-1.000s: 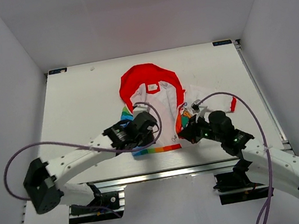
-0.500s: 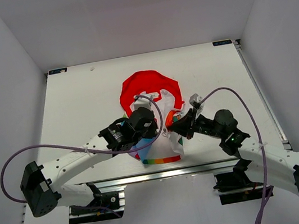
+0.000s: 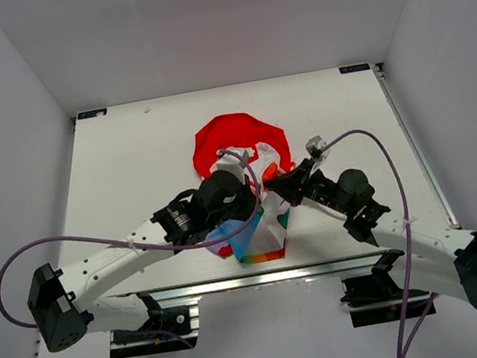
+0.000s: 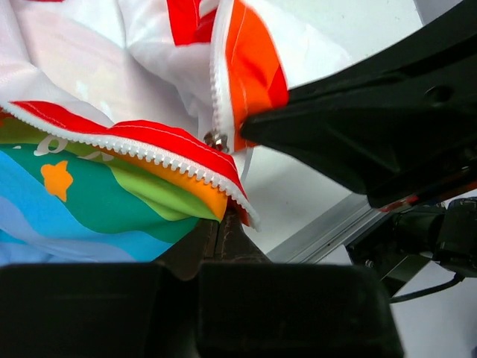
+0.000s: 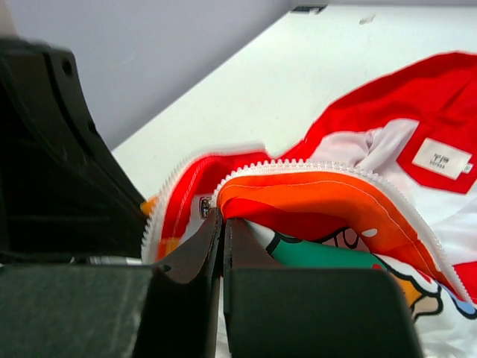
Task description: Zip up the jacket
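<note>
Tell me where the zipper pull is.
In the left wrist view, the zipper pull sits mid-frame at the bottom of the orange-edged teeth, just above the left tool.

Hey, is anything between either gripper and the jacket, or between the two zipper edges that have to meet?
Nothing visible. The left gripper and the right gripper each have their jaws shut on a zipper edge of the jacket, and no object lies between the two edges in the wrist views.
</note>
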You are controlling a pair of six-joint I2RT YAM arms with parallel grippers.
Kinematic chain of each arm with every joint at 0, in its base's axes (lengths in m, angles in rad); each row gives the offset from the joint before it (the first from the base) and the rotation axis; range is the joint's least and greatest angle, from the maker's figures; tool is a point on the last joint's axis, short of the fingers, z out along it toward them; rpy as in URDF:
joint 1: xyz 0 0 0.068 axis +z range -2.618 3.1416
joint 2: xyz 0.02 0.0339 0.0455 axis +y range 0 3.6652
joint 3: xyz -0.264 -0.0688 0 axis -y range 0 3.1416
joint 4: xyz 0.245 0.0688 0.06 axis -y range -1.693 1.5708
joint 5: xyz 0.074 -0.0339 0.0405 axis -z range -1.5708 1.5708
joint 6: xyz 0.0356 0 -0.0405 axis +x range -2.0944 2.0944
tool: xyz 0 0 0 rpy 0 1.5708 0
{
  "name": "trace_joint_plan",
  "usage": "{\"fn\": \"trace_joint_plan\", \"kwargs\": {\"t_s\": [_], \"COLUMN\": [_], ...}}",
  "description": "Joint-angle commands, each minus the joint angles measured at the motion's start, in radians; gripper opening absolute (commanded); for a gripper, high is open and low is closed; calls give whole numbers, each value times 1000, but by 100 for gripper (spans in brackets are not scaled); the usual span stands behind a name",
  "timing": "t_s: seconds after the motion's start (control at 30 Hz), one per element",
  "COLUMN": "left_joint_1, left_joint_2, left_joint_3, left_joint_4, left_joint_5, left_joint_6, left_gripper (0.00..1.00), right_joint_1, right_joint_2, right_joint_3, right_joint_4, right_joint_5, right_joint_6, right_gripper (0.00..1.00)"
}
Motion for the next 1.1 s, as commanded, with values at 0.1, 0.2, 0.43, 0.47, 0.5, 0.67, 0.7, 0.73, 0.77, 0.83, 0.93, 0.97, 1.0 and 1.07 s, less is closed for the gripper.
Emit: {"fn": "trace_joint_plan", "kwargs": {"t_s": [0.1,0.2,0.43,0.47,0.5,0.67,0.7,0.73,0.77,0.83,0.93,0.97,1.0,1.07], "left_joint_1": [1,3,3,3,3,3,3,3,4,9,26,26,26,26], "left_joint_2": [62,158,260,264,269,280,284,292,306,323,338,338,327,301], "left_joint_3": [60,152,-73,-136,-165,-225,-201,-189,-179,-162,-121,-98,-72,11], "left_joint_4": [-103,-371,-482,-479,-482,-646,-670,-716,-735,-770,-764,-760,-764,-760], "left_joint_5": [-72,-179,207,245,337,272,250,200,183,166,152,137,126,92], "left_joint_6": [-65,-208,-245,-247,-250,-302,-314,-322,-328,-347,-353,-347,-345,-334], "left_gripper": [0,0,0,0,0,0,0,0,0,0,2,22,33,59], "right_joint_1": [-1,1,1,1,-1,1,-1,1,1,-1,1,-1,1,1], "right_joint_2": [-68,-104,-196,-203,-208,-171,-161,-130,-116,-75,-38,-32,-24,-21], "right_joint_3": [7,32,-39,-34,-29,-3,-2,0,3,6,4,3,3,1], "right_joint_4": [43,-170,-419,-443,-468,-531,-532,-535,-535,-532,-534,-531,-529,-528], "right_joint_5": [49,21,96,113,118,138,141,146,149,152,181,182,182,187], "right_joint_6": [-21,-69,-90,-98,-106,-123,-126,-126,-126,-129,-124,-123,-121,-126], "right_gripper": [0,0,0,0,0,0,0,0,0,0,0,0,0,0]}}
